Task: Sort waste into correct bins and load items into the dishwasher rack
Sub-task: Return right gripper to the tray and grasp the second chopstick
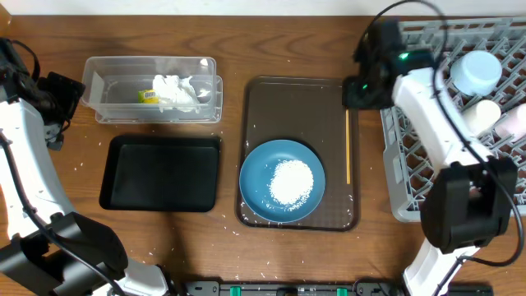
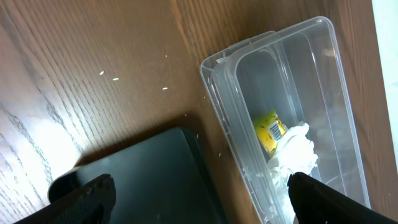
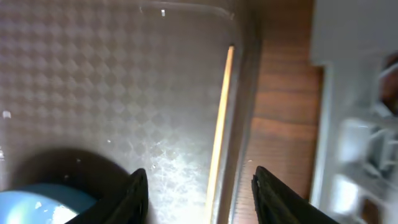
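Left gripper (image 2: pixel 200 202): the jaws are spread wide above the table (image 2: pixel 93 74). Between the fingers (image 2: pixel 84 198) a corner of the black tray (image 2: pixel 143 177) is framed, and the clear box (image 2: pixel 214 71) is seen just beside it, toward the finger at the view's right. Inside the box the wrapper (image 2: pixel 271 129) is found touching the napkin (image 2: pixel 297 152), both ahead of that same finger. A few loose grains (image 2: pixel 115 79) are noted on the wood ahead of the other finger. Right gripper (image 3: pixel 202 200): it is held over the brown tray (image 3: pixel 112 93) with the jaws parted. The chopsticks (image 3: pixel 220 124) are seen lying along the tray's edge, running into the gap between the fingers and touched by neither; whether one stick or two lie there cannot be told. The plate (image 3: pixel 34 208) is located outside the jaws, beside the finger at the view's left, and from overhead the rice (image 1: pixel 292 182) is seen heaped on it. The rack (image 3: pixel 357 124) is located beyond the other finger, separated from the tray by a strip of wood; the bowl (image 1: pixel 477 72) and two cups (image 1: pixel 485 115) are seen in it.
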Controlling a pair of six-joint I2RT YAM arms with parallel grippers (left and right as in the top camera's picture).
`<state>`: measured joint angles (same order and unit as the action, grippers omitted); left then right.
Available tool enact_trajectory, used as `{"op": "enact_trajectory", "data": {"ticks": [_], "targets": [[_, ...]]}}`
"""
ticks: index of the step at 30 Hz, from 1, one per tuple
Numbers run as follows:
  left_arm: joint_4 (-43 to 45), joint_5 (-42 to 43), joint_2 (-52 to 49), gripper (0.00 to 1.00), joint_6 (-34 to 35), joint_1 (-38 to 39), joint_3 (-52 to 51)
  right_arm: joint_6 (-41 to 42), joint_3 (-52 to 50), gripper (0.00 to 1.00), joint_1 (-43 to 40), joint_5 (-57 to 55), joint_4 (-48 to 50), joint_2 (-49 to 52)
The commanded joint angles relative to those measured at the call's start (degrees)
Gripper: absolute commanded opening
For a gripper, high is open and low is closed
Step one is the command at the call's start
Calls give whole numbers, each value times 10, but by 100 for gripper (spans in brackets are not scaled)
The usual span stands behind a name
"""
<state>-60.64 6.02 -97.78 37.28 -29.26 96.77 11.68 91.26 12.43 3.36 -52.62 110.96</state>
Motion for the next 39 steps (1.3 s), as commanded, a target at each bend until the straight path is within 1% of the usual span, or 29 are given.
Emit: {"op": "enact_trajectory", "data": {"ticks": [1, 5, 10, 15, 21, 26, 34, 36, 39], "targets": [[-2, -2, -3, 91, -6, -1, -1, 53, -63, 50, 15, -33, 38, 7], [-2, -2, -3, 91, -6, -1, -1, 68, -119, 47, 24, -33, 86, 7], [-2, -2, -3, 91, -6, -1, -1, 83, -152, 45, 26, -31, 114, 7], [-2, -2, -3, 91, -6, -1, -1, 78, -158, 45, 33, -31, 129, 7], [-2, -2, -3, 91, -6, -1, -1, 81, -158, 43, 41, -39, 140, 9], [-2, -2, -3, 91, -6, -1, -1, 80, -158, 46, 42, -80, 145, 28], [-2, -2, -3, 91, -6, -1, -1, 80, -158, 43, 42, -73, 158, 64], [-2, -2, -3, 91, -6, -1, -1, 80, -158, 39, 42, -65, 158, 71], [-2, -2, -3, 91, -6, -1, -1, 82, -158, 24, 42, -56, 158, 73]]}}
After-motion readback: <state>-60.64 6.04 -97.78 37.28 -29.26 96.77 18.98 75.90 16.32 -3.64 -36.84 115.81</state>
